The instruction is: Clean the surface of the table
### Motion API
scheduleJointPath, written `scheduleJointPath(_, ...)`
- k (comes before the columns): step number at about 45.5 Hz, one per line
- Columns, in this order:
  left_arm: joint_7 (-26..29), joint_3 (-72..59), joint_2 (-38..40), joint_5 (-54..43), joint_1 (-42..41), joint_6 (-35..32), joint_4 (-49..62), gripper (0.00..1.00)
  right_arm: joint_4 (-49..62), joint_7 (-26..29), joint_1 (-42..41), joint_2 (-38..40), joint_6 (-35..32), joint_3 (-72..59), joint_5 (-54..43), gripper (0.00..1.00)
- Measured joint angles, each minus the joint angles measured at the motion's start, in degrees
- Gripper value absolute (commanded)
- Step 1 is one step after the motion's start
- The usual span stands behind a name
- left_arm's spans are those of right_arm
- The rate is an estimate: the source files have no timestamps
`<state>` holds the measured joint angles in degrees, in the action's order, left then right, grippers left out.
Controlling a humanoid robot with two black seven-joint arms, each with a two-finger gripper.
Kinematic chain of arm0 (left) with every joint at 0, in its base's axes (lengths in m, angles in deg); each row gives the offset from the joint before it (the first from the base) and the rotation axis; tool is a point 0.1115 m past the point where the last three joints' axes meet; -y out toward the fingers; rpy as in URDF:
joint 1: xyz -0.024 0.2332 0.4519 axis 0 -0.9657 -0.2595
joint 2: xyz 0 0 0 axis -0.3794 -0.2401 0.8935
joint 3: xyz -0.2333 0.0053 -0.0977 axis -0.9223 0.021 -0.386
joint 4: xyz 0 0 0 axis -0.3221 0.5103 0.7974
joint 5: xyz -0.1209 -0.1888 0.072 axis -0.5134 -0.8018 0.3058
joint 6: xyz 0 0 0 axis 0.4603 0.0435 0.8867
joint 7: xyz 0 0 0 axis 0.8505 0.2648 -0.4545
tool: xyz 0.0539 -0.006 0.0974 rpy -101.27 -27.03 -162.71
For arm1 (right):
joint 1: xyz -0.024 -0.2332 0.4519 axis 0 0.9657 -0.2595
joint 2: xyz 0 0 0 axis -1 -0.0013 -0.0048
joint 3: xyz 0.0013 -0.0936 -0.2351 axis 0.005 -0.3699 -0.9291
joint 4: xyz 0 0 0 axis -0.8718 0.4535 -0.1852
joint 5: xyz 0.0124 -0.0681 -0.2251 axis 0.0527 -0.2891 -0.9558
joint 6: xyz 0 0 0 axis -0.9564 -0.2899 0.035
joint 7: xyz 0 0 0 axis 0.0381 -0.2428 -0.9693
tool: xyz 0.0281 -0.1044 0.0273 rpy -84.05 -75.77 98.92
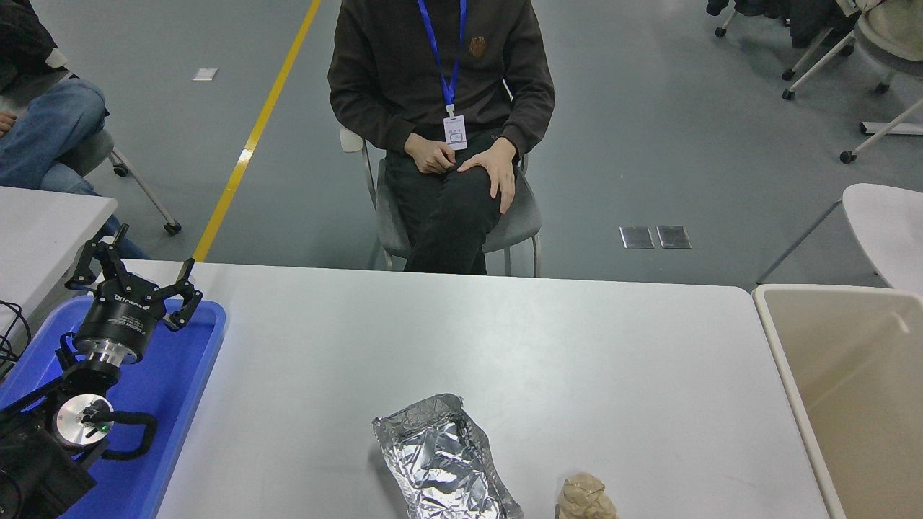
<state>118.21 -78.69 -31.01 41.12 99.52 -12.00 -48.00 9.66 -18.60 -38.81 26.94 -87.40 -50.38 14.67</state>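
The left gripper (137,277) is hanging over the blue tray (162,389) at the lower left, with its fingers spread wide apart and holding nothing. The table surface (505,339) is stretching out from the tray to the beige bin (858,375), and a crumpled foil bag (441,461) and a brown paper ball (585,497) are lying on its near edge. A person (440,108) is sitting on a chair behind the table.

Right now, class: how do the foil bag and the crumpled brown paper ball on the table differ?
The foil bag is shiny silver, the paper ball dull tan. The foil bag is long and flattish; the paper ball is a small compact lump. Both are crumpled and lie near the table surface's near edge.
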Motion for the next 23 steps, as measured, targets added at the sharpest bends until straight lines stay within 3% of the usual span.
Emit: scheduleJointPath(23, -0.05, -0.01, 0.00, 0.00, 0.00, -0.01, -0.03, 1.00, -11.30, 0.01, -2.05, 5.03, -2.46, 35.53, 7.04, 0.98)
